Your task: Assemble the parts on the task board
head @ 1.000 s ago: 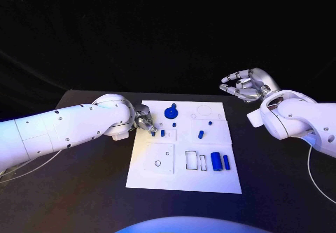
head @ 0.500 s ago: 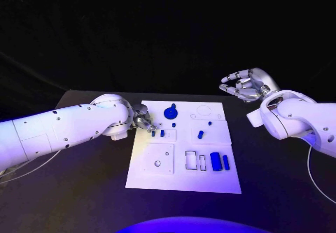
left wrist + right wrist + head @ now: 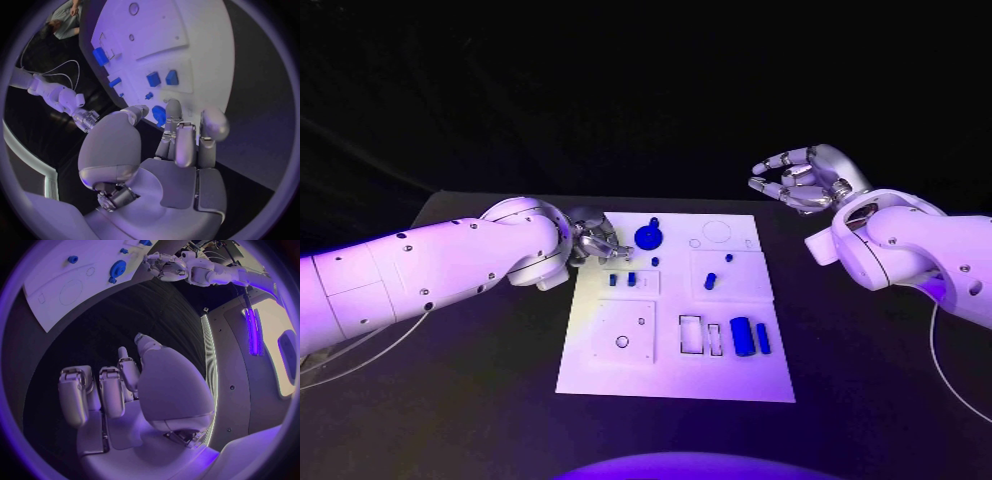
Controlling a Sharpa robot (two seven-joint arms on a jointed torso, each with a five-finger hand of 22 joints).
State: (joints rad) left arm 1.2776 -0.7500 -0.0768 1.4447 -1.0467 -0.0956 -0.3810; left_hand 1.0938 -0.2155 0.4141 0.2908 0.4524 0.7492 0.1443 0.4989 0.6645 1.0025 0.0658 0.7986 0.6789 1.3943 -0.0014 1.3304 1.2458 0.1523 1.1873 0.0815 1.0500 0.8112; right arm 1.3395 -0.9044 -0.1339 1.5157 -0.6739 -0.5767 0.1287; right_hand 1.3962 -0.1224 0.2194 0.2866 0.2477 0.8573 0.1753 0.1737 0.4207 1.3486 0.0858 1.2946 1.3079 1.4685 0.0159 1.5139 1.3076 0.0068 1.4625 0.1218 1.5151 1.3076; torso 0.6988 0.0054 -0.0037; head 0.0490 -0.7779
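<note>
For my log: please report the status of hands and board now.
Left hand at board's far left edge, empty. Right hand raised off board, empty. Blue parts untouched. Nothing in the way.

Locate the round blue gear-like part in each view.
Head view: round blue part at the board's far edge, beside the left hand.
Left wrist view: just beyond the fingers, partly hidden.
Right wrist view: on the board.
Shared landmark: white task board.
</note>
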